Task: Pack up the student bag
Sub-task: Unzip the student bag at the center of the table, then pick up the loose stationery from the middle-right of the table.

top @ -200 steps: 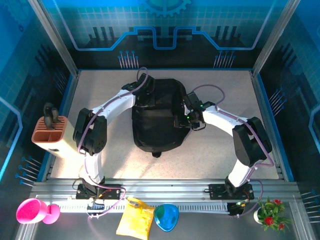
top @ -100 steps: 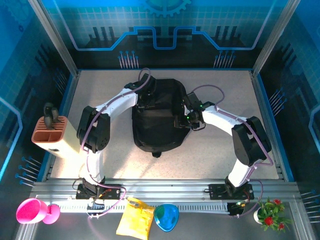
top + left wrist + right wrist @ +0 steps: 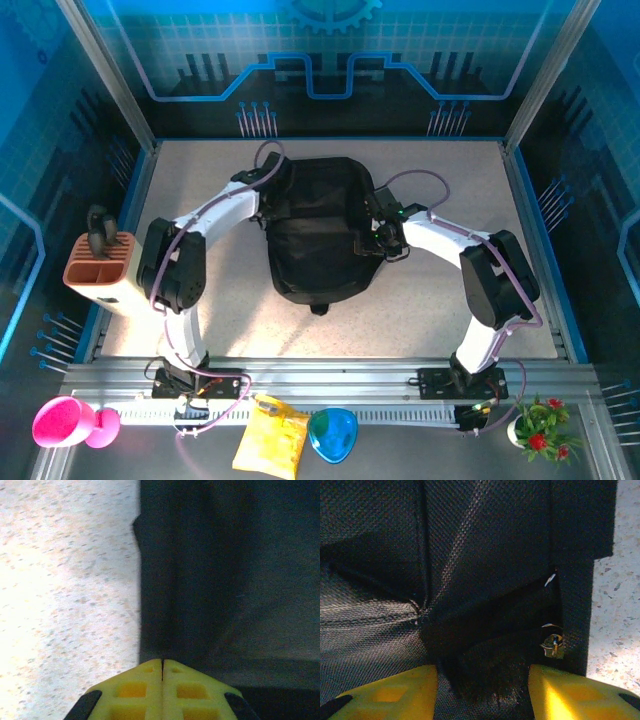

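The student bag (image 3: 315, 240) lies flat in the middle of the table, a big black fabric backpack. My left gripper (image 3: 266, 212) is at its upper left edge. In the left wrist view the yellow fingers (image 3: 135, 690) of that gripper (image 3: 162, 662) are pressed together, nothing showing between them, with the bag (image 3: 230, 570) just ahead and to the right. My right gripper (image 3: 368, 243) sits on the bag's right side. In the right wrist view its jaws (image 3: 482, 680) stand apart astride a dark fold of the bag (image 3: 485, 545), with a metal zipper pull (image 3: 553, 645) beside the right finger.
The speckled table (image 3: 440, 170) is walled by blue panels. Left of it stands an orange and cream holder box (image 3: 100, 270). On the near rail lie a pink object (image 3: 65, 420), a yellow pouch (image 3: 270, 440), a blue item (image 3: 332, 435) and a small plant (image 3: 540, 428).
My left gripper has shut and its arm has swung left, wrist now at the bag's upper left edge. The bag has shifted slightly. The right arm has barely moved.
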You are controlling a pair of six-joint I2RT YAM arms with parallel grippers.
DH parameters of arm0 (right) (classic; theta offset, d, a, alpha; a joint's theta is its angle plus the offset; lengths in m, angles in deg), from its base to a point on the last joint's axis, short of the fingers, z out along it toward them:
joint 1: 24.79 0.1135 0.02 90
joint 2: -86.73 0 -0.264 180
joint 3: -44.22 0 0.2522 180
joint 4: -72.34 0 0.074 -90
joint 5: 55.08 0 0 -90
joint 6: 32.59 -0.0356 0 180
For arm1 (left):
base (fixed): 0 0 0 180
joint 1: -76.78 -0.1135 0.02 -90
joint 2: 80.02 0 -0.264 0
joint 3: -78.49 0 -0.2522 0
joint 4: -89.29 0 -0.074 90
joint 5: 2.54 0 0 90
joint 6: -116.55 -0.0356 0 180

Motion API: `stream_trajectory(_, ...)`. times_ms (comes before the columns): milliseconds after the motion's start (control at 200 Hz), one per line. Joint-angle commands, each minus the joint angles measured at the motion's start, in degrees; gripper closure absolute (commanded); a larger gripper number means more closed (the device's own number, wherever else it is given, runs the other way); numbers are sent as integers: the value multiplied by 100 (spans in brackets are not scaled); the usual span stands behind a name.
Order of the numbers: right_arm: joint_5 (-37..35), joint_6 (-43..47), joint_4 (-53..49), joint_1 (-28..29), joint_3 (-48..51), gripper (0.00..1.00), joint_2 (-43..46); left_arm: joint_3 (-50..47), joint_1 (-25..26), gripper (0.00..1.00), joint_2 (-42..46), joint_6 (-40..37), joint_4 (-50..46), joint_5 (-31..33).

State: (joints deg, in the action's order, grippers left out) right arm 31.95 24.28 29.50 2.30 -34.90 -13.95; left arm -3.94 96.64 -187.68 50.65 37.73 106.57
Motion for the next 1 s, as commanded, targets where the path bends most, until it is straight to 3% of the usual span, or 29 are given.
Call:
stream_trajectory(0, -70, 131, -169, -112, -135, 48, -152, -254, -222, 100, 392, 186, 101, 291)
stream_trajectory(135, 305, 286, -96, -110, -448, 48, -129, -461, -297, 100, 656, 263, 228, 158)
stream_trajectory(305, 326, 429, -195, -166, -615, 39, 366, -794, -392, 51, 1161, 401, 352, -38)
stream_trajectory(425, -68, 420, -490, -384, -529, 31, 820, -1106, -472, 34, 1653, 416, 435, -286)
stream_trajectory(685, -1353, 41, -1613, -1198, 142, 22, 1427, -1736, -500, 20, 2461, -51, 735, -910)
stream_trajectory(996, -1622, 15, -1869, -2483, 515, 15, 1148, -2089, -509, 9, 2680, -557, 1064, -1132)
